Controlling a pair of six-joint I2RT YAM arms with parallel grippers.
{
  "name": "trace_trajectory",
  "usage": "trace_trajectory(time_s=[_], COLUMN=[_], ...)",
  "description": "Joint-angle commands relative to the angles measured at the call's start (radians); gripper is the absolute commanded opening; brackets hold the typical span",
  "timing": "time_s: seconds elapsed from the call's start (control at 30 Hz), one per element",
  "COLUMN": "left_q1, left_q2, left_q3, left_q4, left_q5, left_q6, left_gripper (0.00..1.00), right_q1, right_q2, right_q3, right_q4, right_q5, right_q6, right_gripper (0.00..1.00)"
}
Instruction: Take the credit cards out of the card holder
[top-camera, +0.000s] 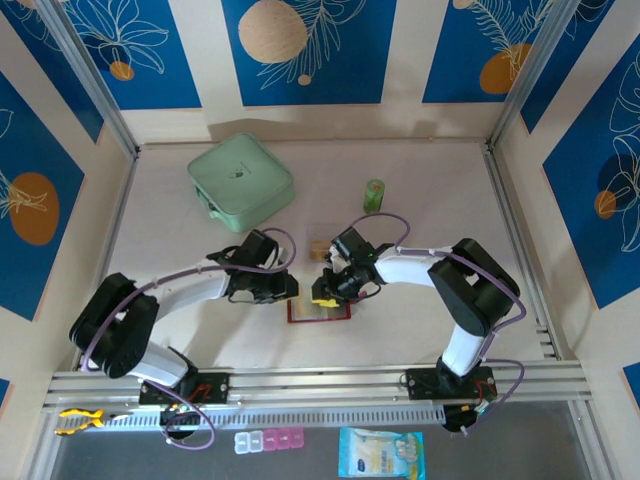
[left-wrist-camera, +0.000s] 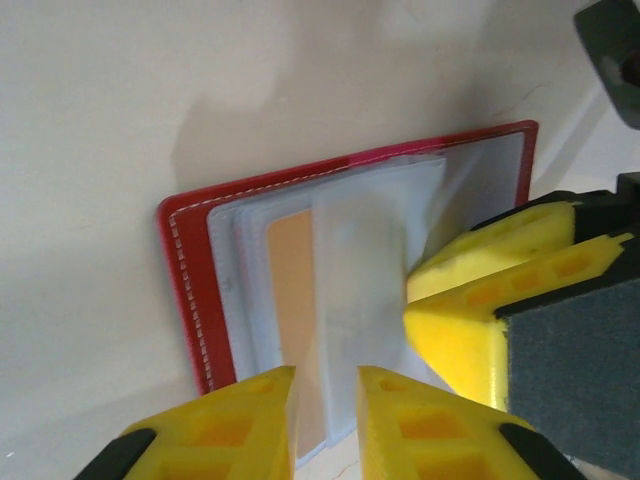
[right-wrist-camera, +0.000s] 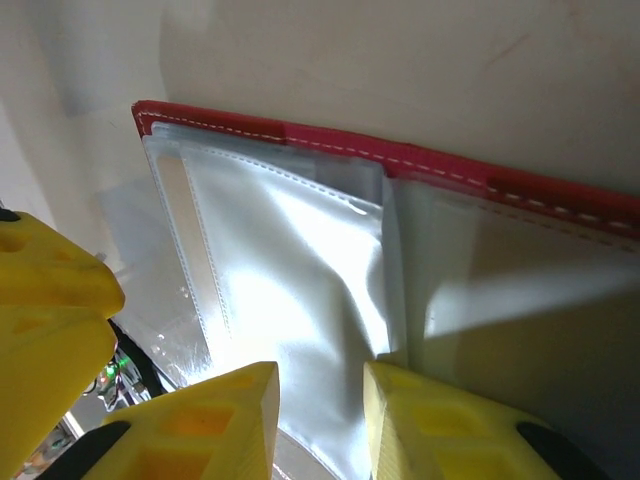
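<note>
The dark red card holder (top-camera: 318, 311) lies open on the table between both arms, with its clear sleeves (left-wrist-camera: 370, 260) fanned up. An orange credit card (left-wrist-camera: 293, 300) sits inside one sleeve. My left gripper (left-wrist-camera: 327, 420) hovers at the holder's back left corner, its jaws slightly apart over the card and sleeve edge. My right gripper (right-wrist-camera: 320, 420) is open over a glossy clear sleeve (right-wrist-camera: 300, 260), inside the red stitched border (right-wrist-camera: 440, 165). The two grippers nearly touch: right fingers (left-wrist-camera: 500, 290) show in the left wrist view, a left finger (right-wrist-camera: 50, 300) in the right wrist view.
A mint-green square case (top-camera: 241, 182) stands at the back left. A small green cylinder (top-camera: 374, 195) is at the back, right of centre. A flat tan piece (top-camera: 320, 248) lies just beyond the holder. Metal rails and walls frame the table.
</note>
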Motion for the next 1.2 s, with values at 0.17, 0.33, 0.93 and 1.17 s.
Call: trace_trajectory(time_s=[0.17, 0.33, 0.93, 1.17], left_q1=[-0.026, -0.032, -0.045, -0.045], left_q2=[0.062, 0.086, 0.126, 0.099], left_q3=[0.025, 0.023, 0.032, 0.048], left_q4=[0.072, 0.081, 0.111, 0.096], left_q5=[0.046, 0.051, 0.076, 0.077], left_q6=[-0.042, -0.050, -0.068, -0.067], left_gripper=[0.25, 0.27, 0.20, 0.16], right_q1=[-0.023, -0.035, -0.051, -0.051], right_q2=[-0.015, -0.009, -0.001, -0.053], right_q3=[-0.046, -0.065, -0.095, -0.091], right_q4=[0.030, 0.065, 0.132, 0.126], right_q5=[-0.045, -0.070, -0.114, -0.120], right_q6=[-0.003, 0.009, 0.034, 0.040], right_gripper=[0.28, 0.27, 0.27, 0.30])
